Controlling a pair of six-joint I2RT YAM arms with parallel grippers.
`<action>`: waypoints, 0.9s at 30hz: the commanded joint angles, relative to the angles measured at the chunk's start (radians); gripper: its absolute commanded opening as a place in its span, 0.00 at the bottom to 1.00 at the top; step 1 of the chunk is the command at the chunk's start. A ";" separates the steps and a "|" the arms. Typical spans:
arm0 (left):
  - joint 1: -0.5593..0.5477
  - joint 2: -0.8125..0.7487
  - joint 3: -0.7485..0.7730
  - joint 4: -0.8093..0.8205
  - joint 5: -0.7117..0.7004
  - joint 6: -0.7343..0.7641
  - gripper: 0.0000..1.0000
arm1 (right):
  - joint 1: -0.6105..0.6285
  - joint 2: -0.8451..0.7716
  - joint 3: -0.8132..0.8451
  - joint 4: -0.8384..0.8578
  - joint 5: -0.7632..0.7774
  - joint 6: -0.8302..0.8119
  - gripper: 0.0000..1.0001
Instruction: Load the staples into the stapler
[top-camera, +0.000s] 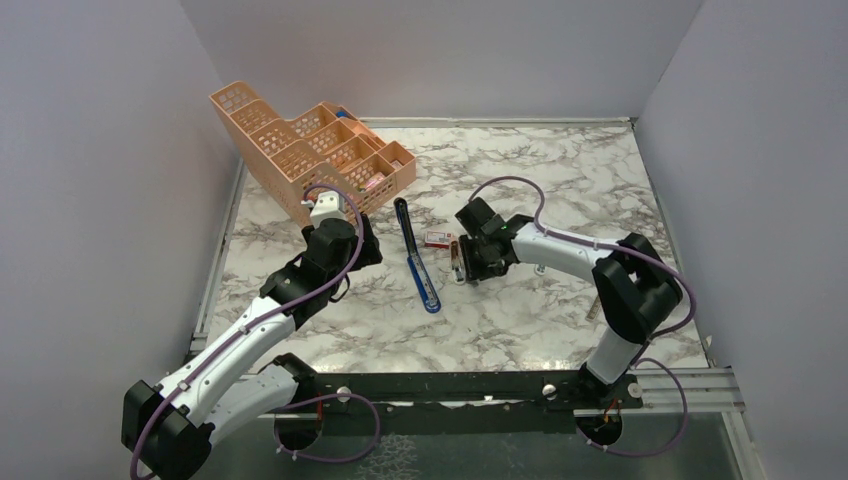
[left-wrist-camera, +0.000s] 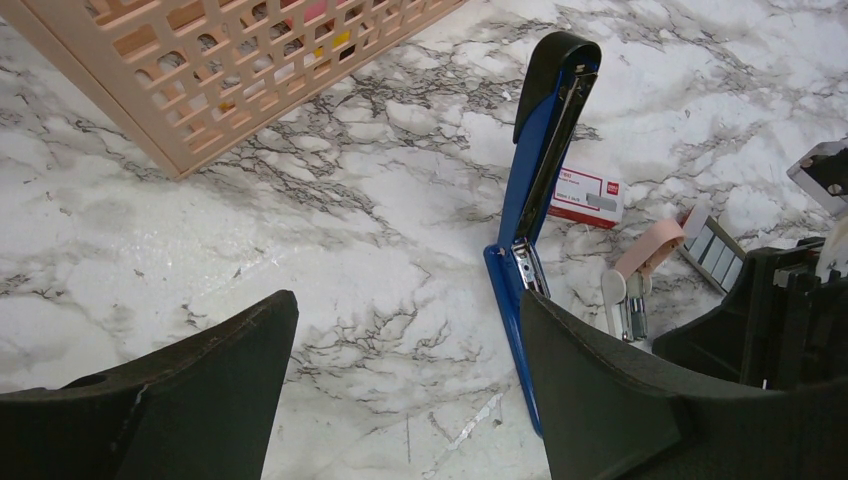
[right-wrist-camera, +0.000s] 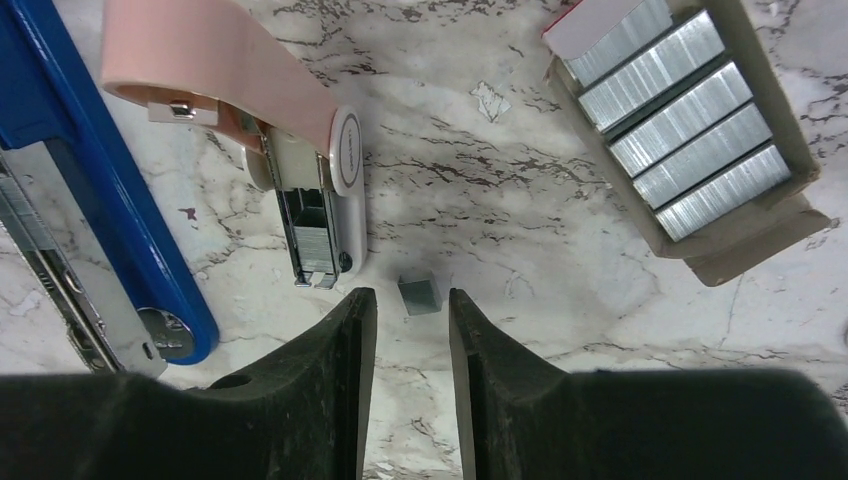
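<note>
i'm holding the right claw over the counter, its tips only narrowly parted and pinching nothing. a small loose chunk of staples is lying right at the tips. the full staples are sitting in rows in an open cardboard tray to one side. the blue stapler is lying swung open flat on the other side, next to a small pink stapler. to do this well, i'm thinking of centring the tips on a strip's long sides, squeezing gently so it isn't crumbling, and keeping it level for the channel. the left claw is hanging spread wide and empty near the stapler. i'm not able to tell how high the right claw is hanging. the frame edge is cutting off the stapler's channel, so i can't say whether it's already loaded.
</note>
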 joint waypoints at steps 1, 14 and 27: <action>0.004 -0.009 0.002 0.009 -0.008 -0.002 0.83 | 0.024 0.041 0.040 -0.036 0.043 -0.010 0.37; 0.004 -0.028 -0.004 0.009 -0.025 -0.008 0.83 | 0.058 0.094 0.071 -0.053 0.144 -0.052 0.38; 0.004 -0.029 -0.004 0.007 -0.024 -0.007 0.83 | 0.059 0.109 0.084 -0.055 0.146 -0.053 0.30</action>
